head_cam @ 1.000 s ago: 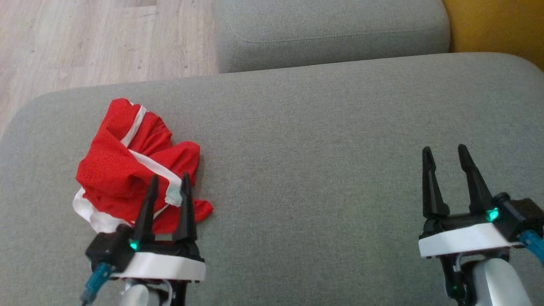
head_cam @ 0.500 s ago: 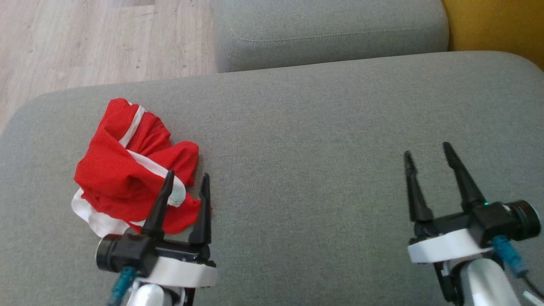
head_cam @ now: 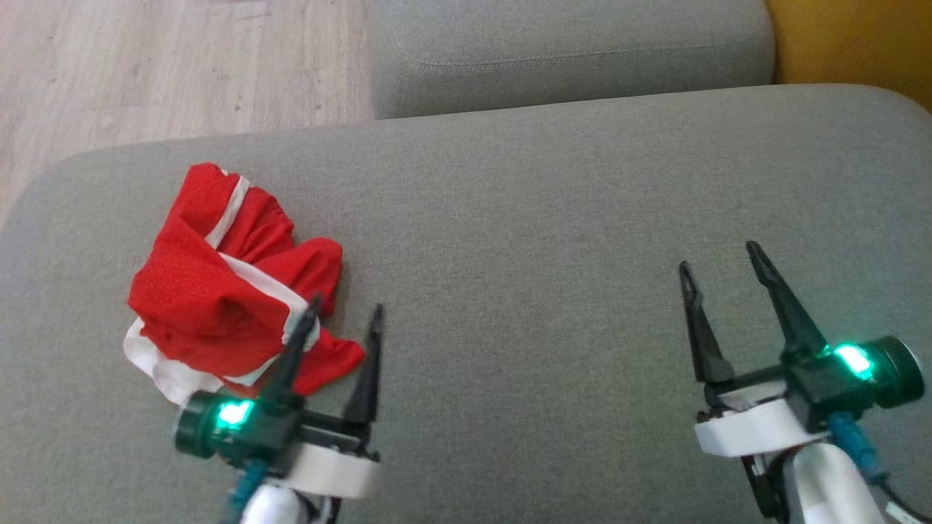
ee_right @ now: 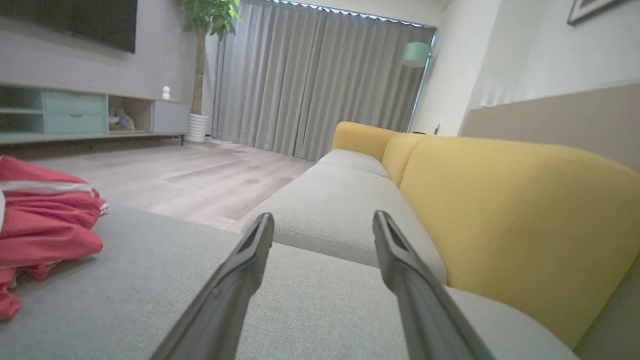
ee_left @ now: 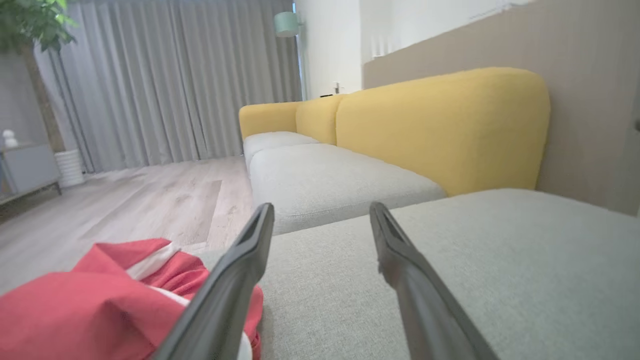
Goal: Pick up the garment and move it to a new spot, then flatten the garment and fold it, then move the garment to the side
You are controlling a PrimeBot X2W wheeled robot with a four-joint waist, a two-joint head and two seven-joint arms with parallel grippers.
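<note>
We see the garment (head_cam: 226, 291), a crumpled red heap with white bands, lying on the grey seat cushion (head_cam: 524, 218) close to its left edge, about midway between the far edge and the near one. Its long axis runs from a peak pointing at the cushion's far left corner down to a red flap that tapers toward the near right. The left gripper (head_cam: 346, 306) is by far the nearer. Its fingers are spread with nothing between them, and they point toward the far edge, roughly along the heap rather than across it. In the head view its left finger crosses the heap's near-right fringe. In the left wrist view the cloth sits left of that finger and the gap opens onto bare cushion, so we judge the garment lies just left of the grasp line. Whether finger touches cloth we cannot tell. The right gripper (head_cam: 718, 256), likewise spread and empty, hovers well apart toward the cushion's right side. We judge the grab calls for the left arm to shift left.
</note>
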